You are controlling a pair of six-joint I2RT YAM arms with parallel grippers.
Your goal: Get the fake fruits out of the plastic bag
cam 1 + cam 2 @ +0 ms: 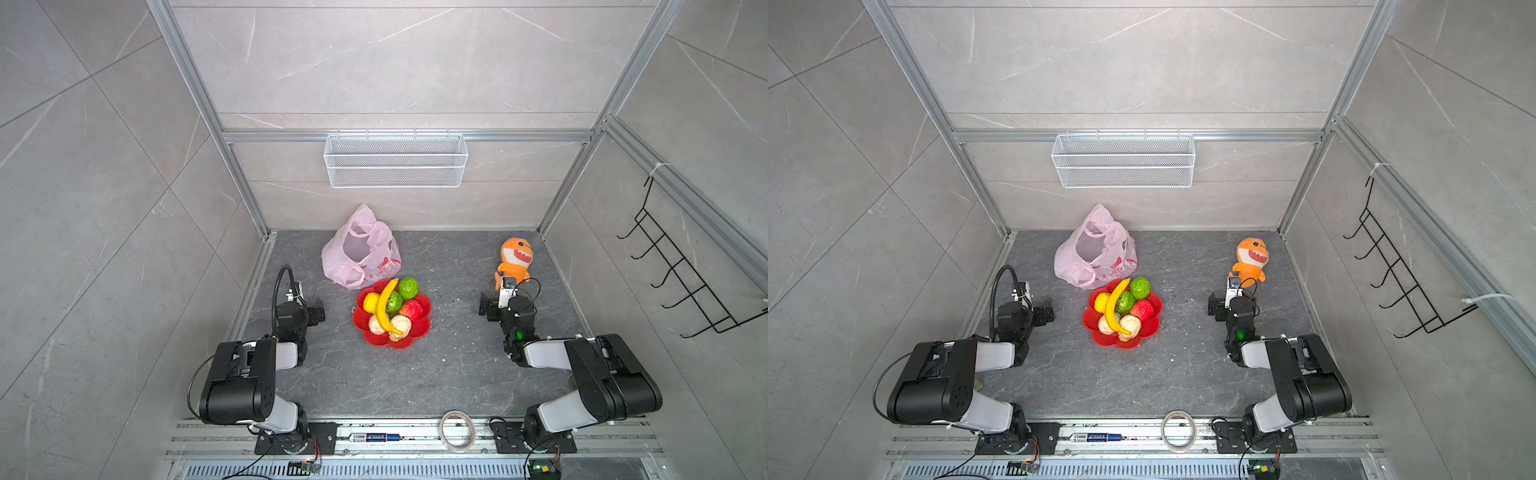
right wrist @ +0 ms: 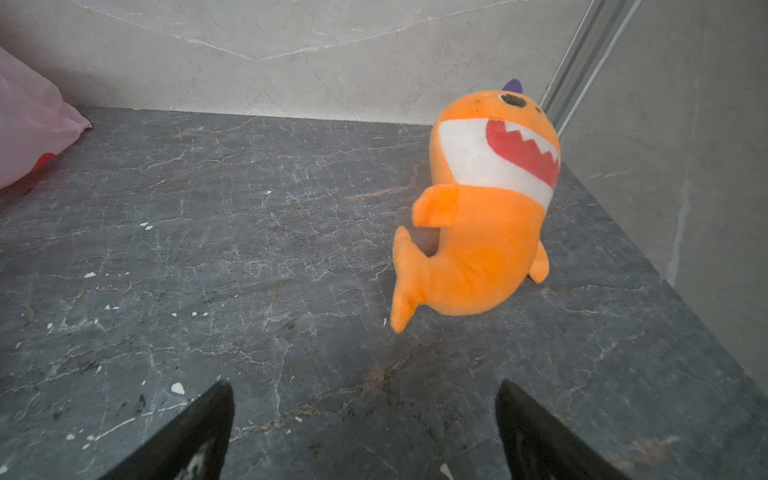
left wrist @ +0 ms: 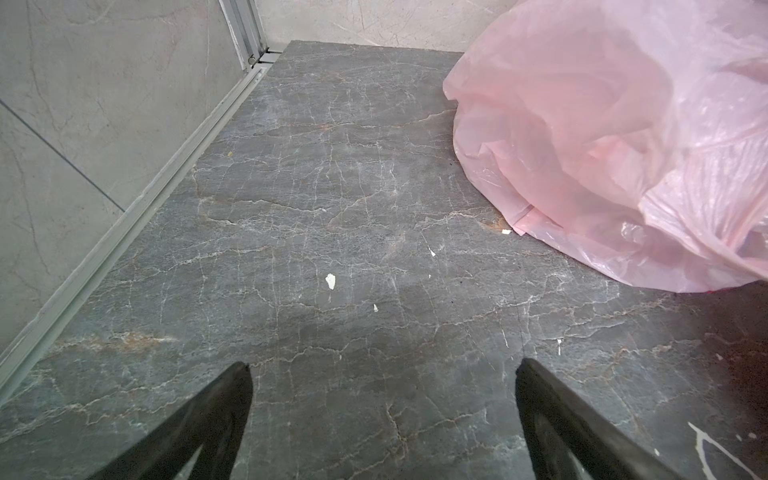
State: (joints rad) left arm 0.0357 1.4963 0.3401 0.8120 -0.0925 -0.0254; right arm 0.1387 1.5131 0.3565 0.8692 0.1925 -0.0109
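Front rail: tape roll [image 1: 458,430] and marker pen [image 1: 374,437], neither part of the job.

Left claw [image 3: 382,368]: released, jaws spread wide, only bare desk [image 1: 457,374] between them. It hangs low on the left, beside the dish and apart from it.

Right claw [image 2: 365,386]: also released and carrying nothing. It sits on the right and points toward the plush shark [image 2: 482,216] without touching it.

Centre of desk: the red dish [image 1: 420,328] holds the fake fruits [image 1: 394,302]. You can count seven:
- banana [image 1: 385,303], lying across the top of the pile
- lemon [image 1: 370,302]
- two green bumpy ones; the far one [image 1: 408,288] sits by the far rim
- red one [image 1: 411,309]
- two cream-peach ones [image 1: 376,324] at the near side

Just behind the dish: the plastic bag [image 1: 361,253] is slumped with its mouth open upward. Its near edge lies against the dish's far rim. Through the mouth and the thin pink film you see no coloured lump in either top view or the left wrist view. My judgement is that the bag is empty, though its folds could hide something small.

Back wall: mesh basket [image 1: 395,160], nothing seen in it.

Status: unloading looks complete, with every fruit you can see out of the bag and in the dish. Nothing appears left to do except a check of the bag's folds.
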